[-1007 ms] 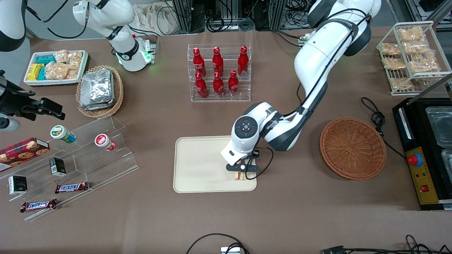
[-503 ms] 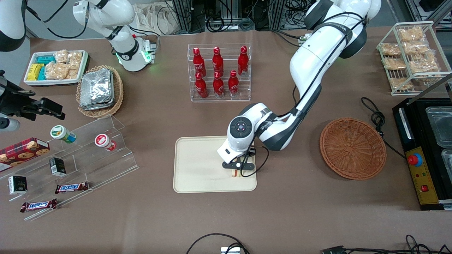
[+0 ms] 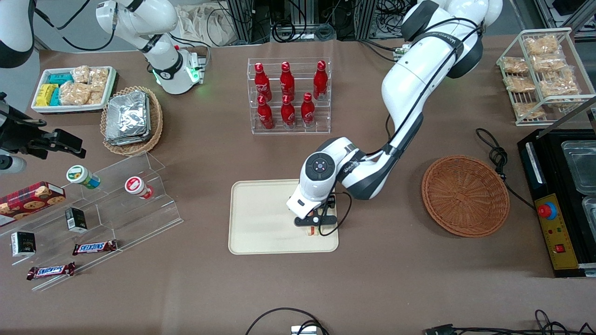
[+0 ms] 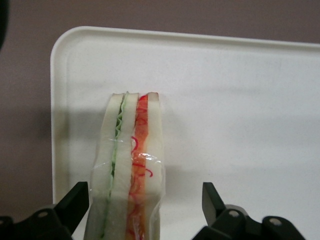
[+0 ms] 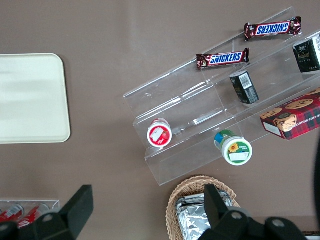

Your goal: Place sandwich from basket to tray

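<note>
The sandwich [image 4: 131, 160] stands on its edge on the cream tray [image 4: 240, 100], near the tray's corner, white bread with green and red filling in clear wrap. My left gripper [image 4: 144, 194] is open around it, with one finger close beside the bread and a gap at the other finger. In the front view the gripper [image 3: 315, 222] hangs over the tray [image 3: 265, 218] at the end toward the working arm, and a bit of the sandwich [image 3: 313, 231] shows under it. The reddish-brown basket [image 3: 465, 195] sits empty toward the working arm's end.
A clear rack of red bottles [image 3: 288, 95] stands farther from the front camera than the tray. Acrylic steps with snack bars and cups [image 3: 93, 204] lie toward the parked arm's end. A black box with a red button [image 3: 556, 209] sits beside the basket.
The gripper shifted a little toward the parked arm's end over the tray, with the sandwich staying under it on the tray.
</note>
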